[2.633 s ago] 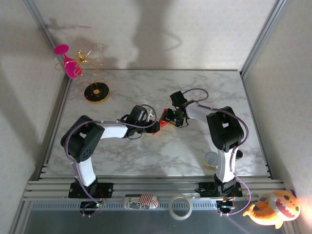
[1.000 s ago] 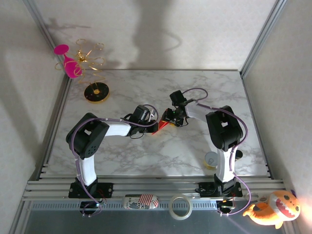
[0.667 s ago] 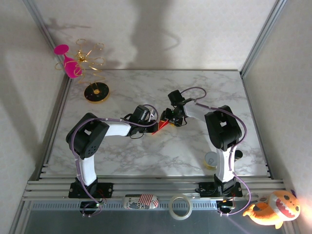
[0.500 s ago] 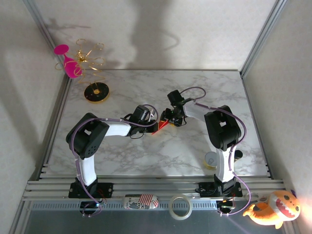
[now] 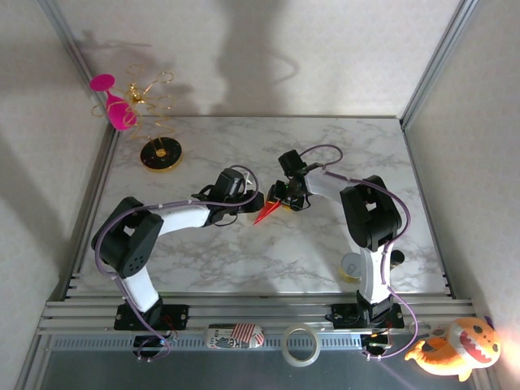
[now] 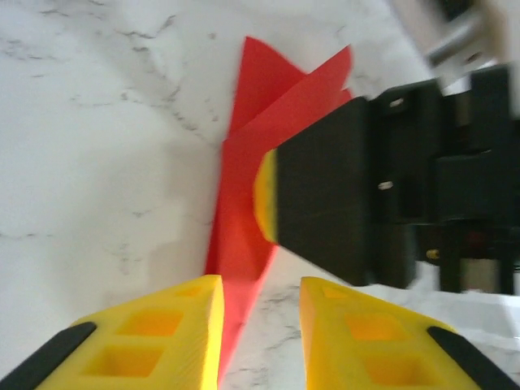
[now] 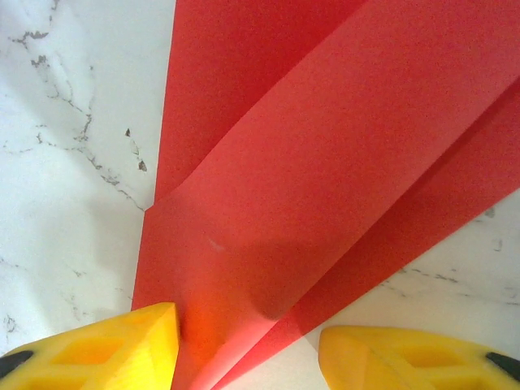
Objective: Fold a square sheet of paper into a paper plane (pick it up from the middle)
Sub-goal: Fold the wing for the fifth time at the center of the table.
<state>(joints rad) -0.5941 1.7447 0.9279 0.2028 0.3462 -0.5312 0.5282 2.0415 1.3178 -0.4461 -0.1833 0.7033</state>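
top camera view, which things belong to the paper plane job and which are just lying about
Job: folded bright red paper plane, left hand, right hand.
Lying about: pink wine glass, gold wire stand, roll of clear tape, orange plush toy.

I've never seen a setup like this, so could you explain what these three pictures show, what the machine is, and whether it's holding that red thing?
These are two small robot arms bolted to a metal rail in front of a marble table top. The top picture looks down from above and behind them. The other two come from a camera on each wrist, so the yellow blocks there are that arm's own fingers. In the middle lies a red paper plane, folded to a point. The left gripper and the right gripper both stand open astride it; nothing looks clamped. At the far left stands a gold rack with a pink glass.
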